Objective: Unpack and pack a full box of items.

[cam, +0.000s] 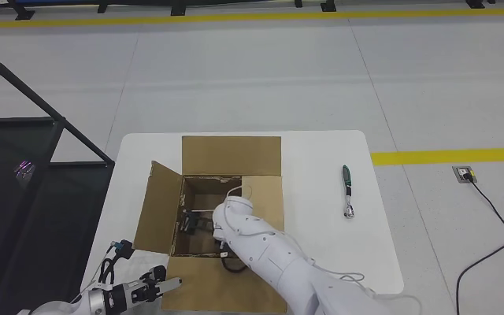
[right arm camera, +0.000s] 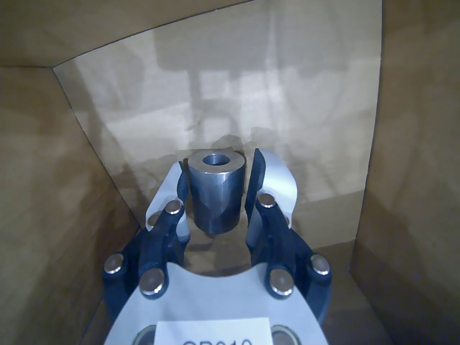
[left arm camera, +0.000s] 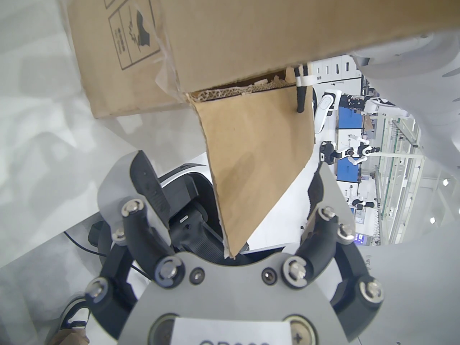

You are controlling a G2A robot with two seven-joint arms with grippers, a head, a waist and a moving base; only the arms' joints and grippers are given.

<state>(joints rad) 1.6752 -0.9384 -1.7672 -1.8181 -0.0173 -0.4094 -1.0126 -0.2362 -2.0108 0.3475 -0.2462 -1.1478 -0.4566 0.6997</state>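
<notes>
My right pincer (right arm camera: pixel 218 166) is down inside the box (cam: pixel 232 155), bracketing a grey metal cylinder (right arm camera: pixel 215 195) with a bore in its end. Whether I pinch it or merely flank it, I cannot tell. My left pincer (left arm camera: pixel 230 172) is spread wide at the box's near left corner, and a flap (left arm camera: pixel 251 152) corner pokes between its fingers (left arm camera: pixel 147 181), unsqueezed. On the table (cam: pixel 331 236), right of the box, lies a green-handled tool (cam: pixel 346 191).
</notes>
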